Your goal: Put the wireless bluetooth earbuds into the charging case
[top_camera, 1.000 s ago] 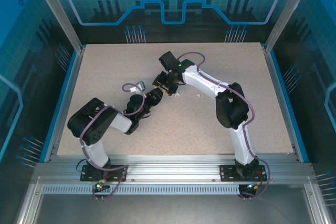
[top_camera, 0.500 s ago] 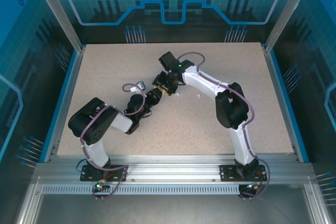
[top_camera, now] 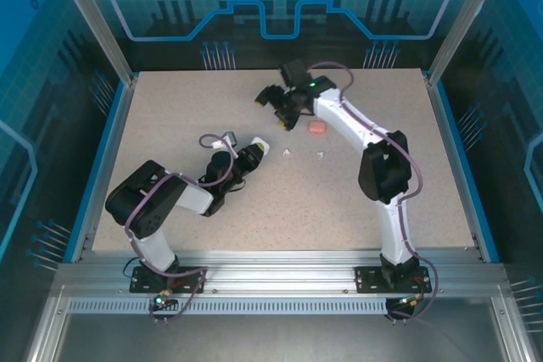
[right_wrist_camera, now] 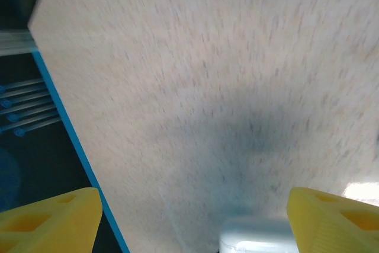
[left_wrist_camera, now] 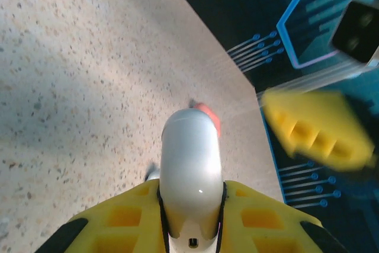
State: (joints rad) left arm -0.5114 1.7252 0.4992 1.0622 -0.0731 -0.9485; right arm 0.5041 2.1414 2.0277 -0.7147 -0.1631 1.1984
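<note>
You can count two pebble-like cases: one salmon-pink case (top_camera: pixel 316 127) and one white case (top_camera: pixel 261 148) to its near left. On the worktop (top_camera: pixel 170 116) you have two white earbuds: one white earbud (top_camera: pixel 287 153) near-left of the salmon-pink case, a second white earbud (top_camera: pixel 321 155) straight in front of it. Two arms, left arm (top_camera: pixel 157 201) and right arm (top_camera: pixel 383 177), carry one gripper each: left gripper (left_wrist_camera: pixel 192 188), right gripper (right_wrist_camera: pixel 192 211).

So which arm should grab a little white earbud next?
Probably right: the right gripper is open and holds nothing. The left gripper is shut on the white case, so it is busy; a white earbud lies on the table just beside that case.
</note>
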